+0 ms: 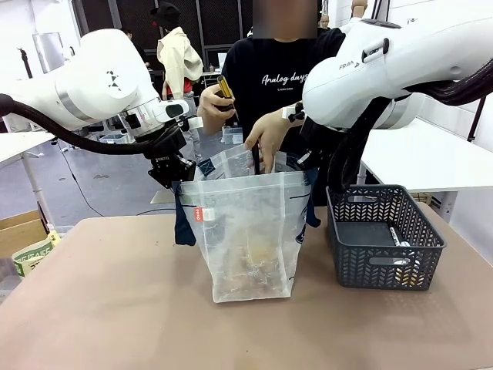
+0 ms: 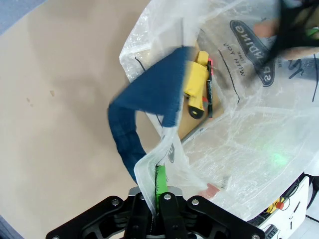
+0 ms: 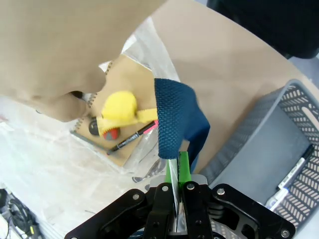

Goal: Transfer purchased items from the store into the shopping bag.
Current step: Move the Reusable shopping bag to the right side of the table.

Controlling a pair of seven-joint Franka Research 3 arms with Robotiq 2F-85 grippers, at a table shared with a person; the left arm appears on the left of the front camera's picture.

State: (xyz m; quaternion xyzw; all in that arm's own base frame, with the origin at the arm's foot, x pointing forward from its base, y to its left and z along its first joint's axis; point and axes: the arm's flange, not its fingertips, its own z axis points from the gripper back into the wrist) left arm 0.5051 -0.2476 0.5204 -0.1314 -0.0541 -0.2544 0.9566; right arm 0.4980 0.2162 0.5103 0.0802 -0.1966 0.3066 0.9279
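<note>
The translucent shopping bag [image 1: 246, 223] stands open at mid-table. My left gripper [image 1: 177, 174] is shut on its left rim beside the navy handle [image 1: 183, 220]; my right gripper [image 1: 306, 163] is shut on the right rim. In the left wrist view the left gripper [image 2: 159, 172] pinches the plastic rim under the handle [image 2: 152, 97]. The right gripper [image 3: 178, 162] likewise clamps rim and handle [image 3: 177, 119]. Purchased items lie inside: a yellow piece [image 2: 196, 82] on a tan notebook [image 3: 127, 79], with a red pen [image 3: 135, 136]. The person's hand [image 1: 266, 132] reaches into the mouth.
A dark grey lattice basket [image 1: 347, 231] stands right of the bag with a white pen-like stick [image 1: 400, 235] inside. The person's other hand [image 1: 212, 104] holds a yellow-and-black item [image 1: 225, 89]. A cardboard box [image 1: 19, 231] sits off the table's left edge.
</note>
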